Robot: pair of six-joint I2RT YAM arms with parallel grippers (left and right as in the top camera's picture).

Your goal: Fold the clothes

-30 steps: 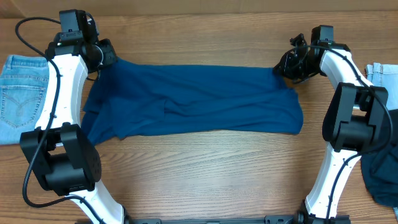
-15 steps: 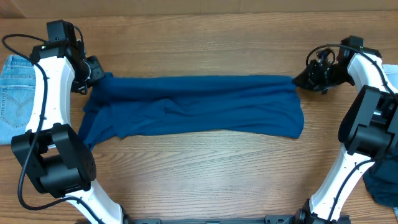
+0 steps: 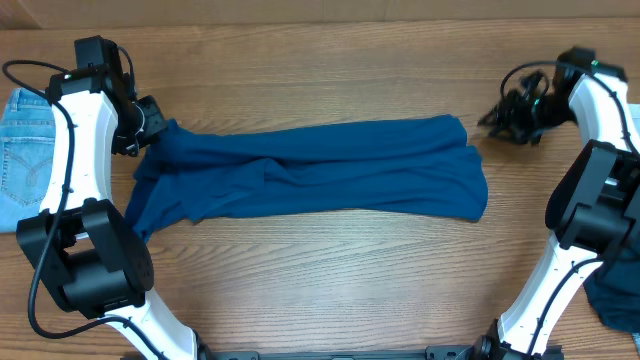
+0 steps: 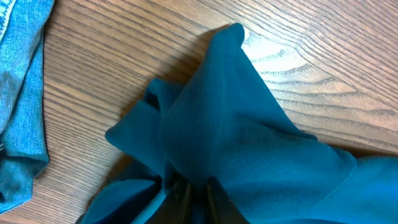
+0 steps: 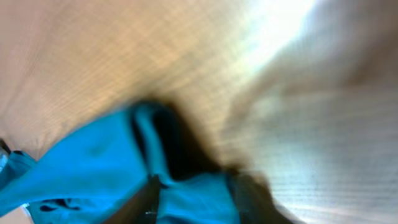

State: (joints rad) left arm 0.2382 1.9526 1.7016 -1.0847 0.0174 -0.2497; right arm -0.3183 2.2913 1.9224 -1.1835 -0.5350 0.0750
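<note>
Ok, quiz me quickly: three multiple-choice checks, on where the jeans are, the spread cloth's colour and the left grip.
1. Where on the table do the jeans lie?
A. At its centre
B. At its left edge
C. Hanging off its near edge

2. What colour is the shirt spread across the table?
A. Red
B. White
C. Deep blue

3. What is the left gripper doing?
A. Shut on the shirt's end
B. Open over bare wood
C. Holding the jeans

Answers: 1 B, the overhead view shows the jeans at the left edge, apart from the shirt. 2 C, it reads deep blue in every view. 3 A, the left wrist view shows shirt cloth bunched between its fingers.
</note>
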